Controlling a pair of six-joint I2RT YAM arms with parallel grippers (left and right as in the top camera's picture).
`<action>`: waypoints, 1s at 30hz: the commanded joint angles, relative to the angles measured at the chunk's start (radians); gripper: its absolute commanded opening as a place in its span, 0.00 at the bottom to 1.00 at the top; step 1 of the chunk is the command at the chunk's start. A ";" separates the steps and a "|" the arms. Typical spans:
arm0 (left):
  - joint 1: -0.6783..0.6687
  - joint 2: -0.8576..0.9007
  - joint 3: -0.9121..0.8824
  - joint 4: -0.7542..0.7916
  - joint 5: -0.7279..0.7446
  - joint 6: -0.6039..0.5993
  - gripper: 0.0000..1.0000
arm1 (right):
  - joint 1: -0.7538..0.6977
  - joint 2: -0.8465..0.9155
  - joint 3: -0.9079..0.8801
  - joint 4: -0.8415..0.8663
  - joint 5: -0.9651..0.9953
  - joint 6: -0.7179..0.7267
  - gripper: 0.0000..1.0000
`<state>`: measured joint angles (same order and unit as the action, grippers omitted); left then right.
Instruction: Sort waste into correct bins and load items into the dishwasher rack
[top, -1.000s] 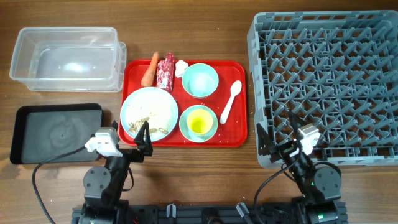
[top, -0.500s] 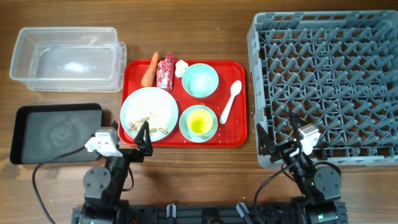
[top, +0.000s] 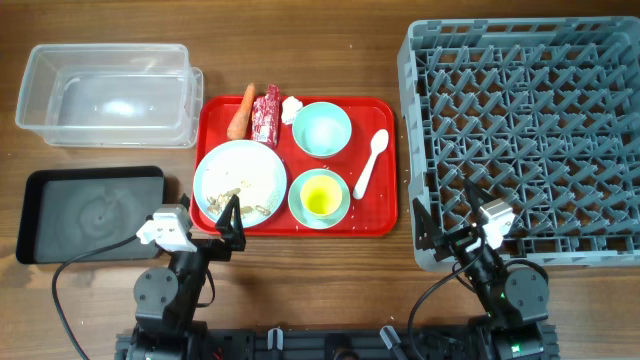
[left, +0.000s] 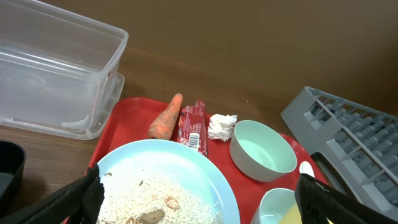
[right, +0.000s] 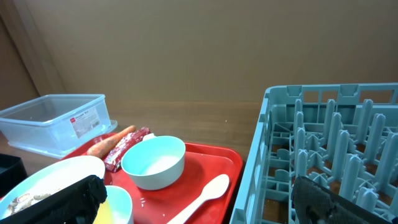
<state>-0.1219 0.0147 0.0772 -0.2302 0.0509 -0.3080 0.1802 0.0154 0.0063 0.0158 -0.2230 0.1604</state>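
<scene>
- Two pincers, both spread and empty — left gripper (top: 212, 215) just short of the pale blue plate (top: 225, 165), right gripper (top: 443, 212) at the dishwasher rack (top: 520, 130) near corner.
- Tilting the plate could spill food scraps (top: 245, 197) onto the red tray (top: 382, 215).
- Carrot (top: 241, 111), wrapper (top: 266, 113) and tissue (top: 291, 108) sit packed together beyond the left gripper — a wide grab may take two.

Carrot (left: 166, 117), wrapper (left: 193, 126), tissue (left: 222, 126) side by side behind plate (left: 208, 174).
</scene>
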 joint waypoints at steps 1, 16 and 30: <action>0.007 -0.012 -0.008 0.006 0.005 0.013 1.00 | -0.001 -0.005 -0.001 0.003 0.009 0.011 1.00; 0.007 -0.012 -0.008 0.069 0.007 -0.055 1.00 | -0.001 -0.004 -0.001 0.032 0.022 0.064 1.00; 0.007 0.643 0.666 -0.161 0.035 -0.145 1.00 | -0.001 0.475 0.613 -0.266 0.008 0.111 1.00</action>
<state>-0.1219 0.4057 0.4431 -0.1852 0.0803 -0.4431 0.1802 0.2817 0.4007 -0.1299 -0.2195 0.3412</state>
